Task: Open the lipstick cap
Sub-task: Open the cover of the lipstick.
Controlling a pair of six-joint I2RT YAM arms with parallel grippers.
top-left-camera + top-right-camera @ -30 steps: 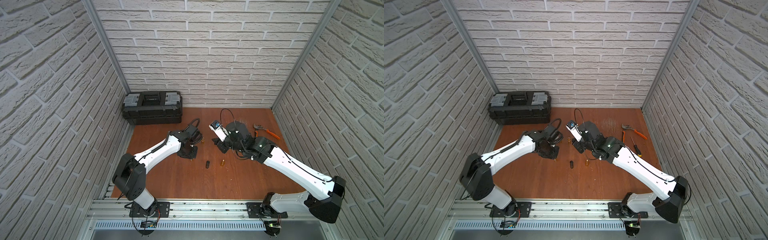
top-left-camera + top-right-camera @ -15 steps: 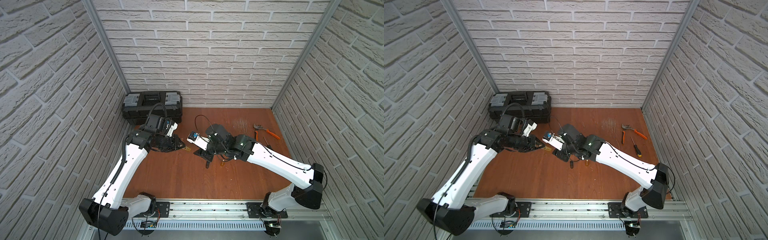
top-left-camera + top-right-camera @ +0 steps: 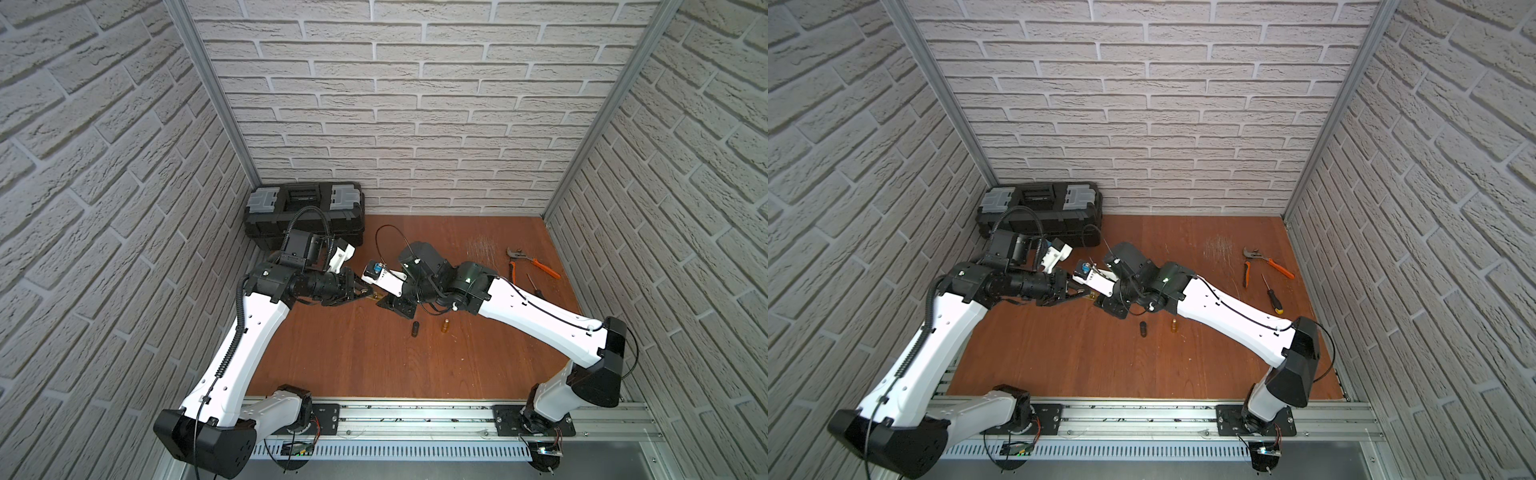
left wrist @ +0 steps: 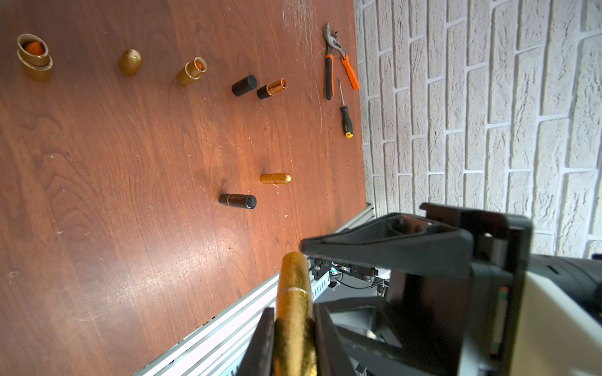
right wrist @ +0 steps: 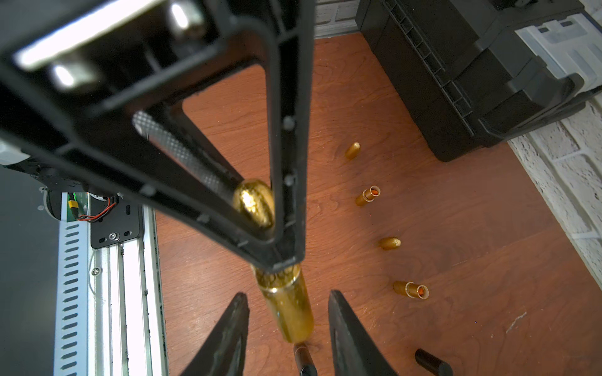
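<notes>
In the left wrist view my left gripper (image 4: 293, 328) is shut on the rounded cap of a gold lipstick (image 4: 294, 302), held level above the brown table (image 3: 353, 365). In both top views the left gripper (image 3: 362, 291) (image 3: 1077, 293) faces the right gripper (image 3: 388, 300) (image 3: 1104, 302) tip to tip. The lipstick's flat base end (image 5: 288, 309) pokes out between the black fingers (image 5: 228, 335) of my right gripper (image 5: 288, 322). That gripper is open, with a gap on each side of the base.
On the table lie a black lipstick (image 3: 414, 329), a gold cap (image 3: 445, 326), several opened lipsticks (image 4: 192, 71) and loose caps (image 4: 244, 85). Orange pliers (image 3: 532, 262) and a screwdriver (image 3: 534, 286) lie at the right. A black toolbox (image 3: 305, 216) stands back left.
The left arm has risen from the table with the lipstick. The right gripper has moved to the left and now straddles the base end.
</notes>
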